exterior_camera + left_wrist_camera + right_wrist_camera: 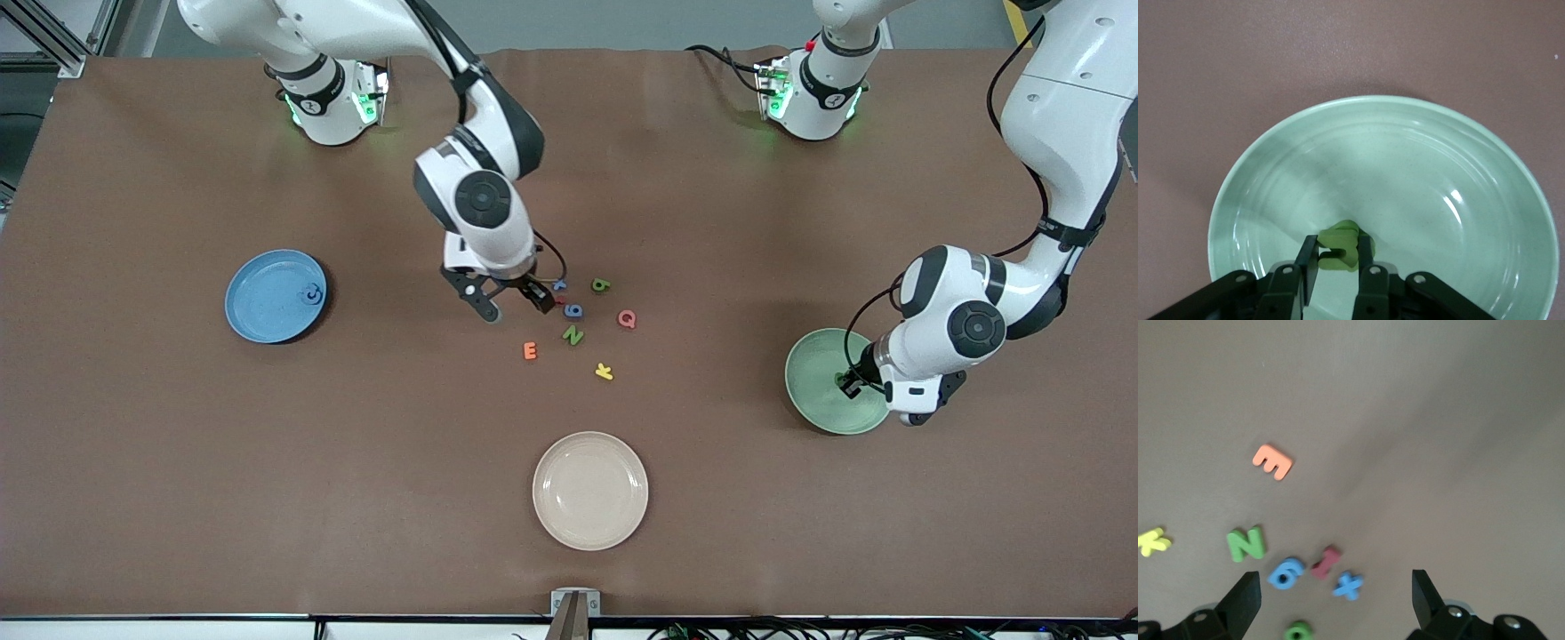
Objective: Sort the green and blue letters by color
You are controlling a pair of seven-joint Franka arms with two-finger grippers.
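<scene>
- We start at the left gripper (1337, 263), over the green plate (1458, 160) at the left arm's end of the table: its fingers pinch a small green foam letter (1339, 245), and we can't read which letter it is.
- In the front view only a darker green bit of that letter shows at the gripper's fingertips over the plate (813, 373).
- Over to the right gripper (514, 303), fingers spread wide and holding nothing, well above the table beside the letter cluster.
- Its wrist view shows the spread fingers (1245, 600) with a blue X (1348, 585), a red piece (1326, 562) we can't read, a blue 9 (1286, 573) and a green N (1246, 544) close by.
- A green piece (1298, 631) is cut off at the frame edge; from the front it reads as a green b (601, 285).
- Outward: an orange E (530, 350), a yellow K (605, 372), a pink Q (627, 318).
- The blue plate (258, 284), toward the right arm's end, holds one blue letter (312, 293), possibly a G.
- The cream plate (590, 490) sits nearest the front camera.
</scene>
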